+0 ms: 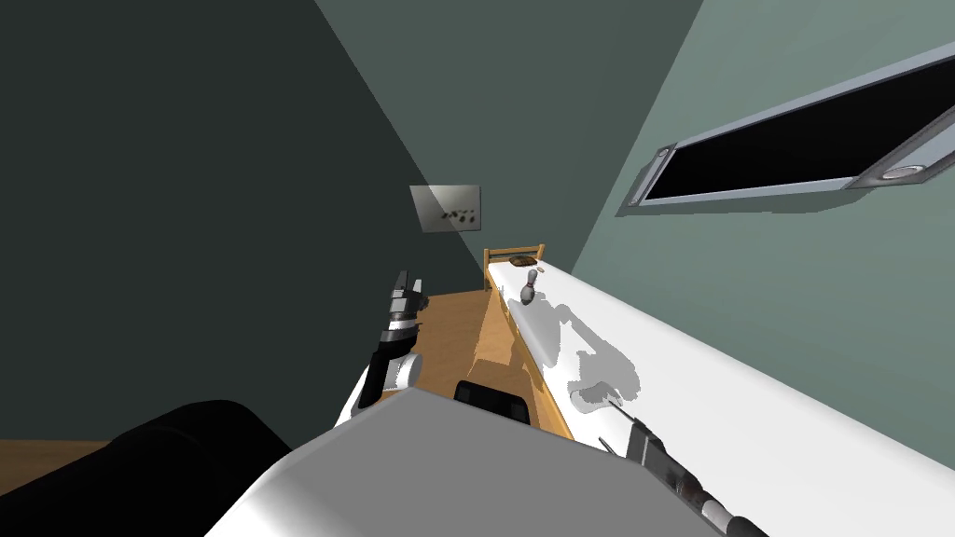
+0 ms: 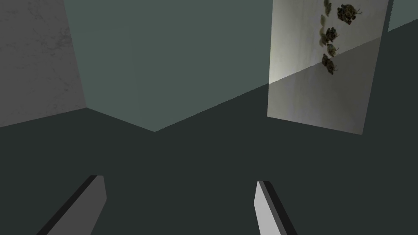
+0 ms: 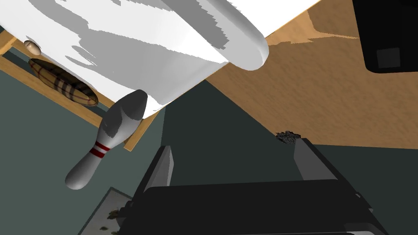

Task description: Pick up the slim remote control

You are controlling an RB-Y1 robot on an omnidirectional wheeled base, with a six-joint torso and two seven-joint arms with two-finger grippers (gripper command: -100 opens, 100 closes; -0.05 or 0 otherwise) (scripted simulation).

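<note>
Jaws of the right gripper (image 1: 608, 421) are seen spread, with nothing held between them. That gripper is held low over the near part of a long bed (image 1: 709, 392), whose white cover runs along the wall on the robot's right. Grey shadow patches are cast on the cover just ahead of it.

Near the far end of the bed a white bowling pin (image 3: 116, 122) with two red bands at its neck is stood on the cover, well apart from the right gripper. Beyond the pin, at the wooden end board (image 1: 513, 252), a dark, flat, oblong thing with plaid stripes (image 3: 63, 81) is lodged against the frame. A small pale oval thing (image 3: 32, 47) is seen just beside it at the edge of the cover.

Which of these, if any, is the slim remote control cannot be told. Its place on the bed cannot be made out with any certainty.

A wooden floor (image 1: 452, 322) is laid to the left of the bed. In the right wrist view a small dark rough lump (image 3: 287, 137) is seen where that floor meets the wall.

The left gripper (image 1: 408, 284) is held raised over that floor, to the left of the bed frame. Its jaws are likewise spread and nothing is held in them.
</note>
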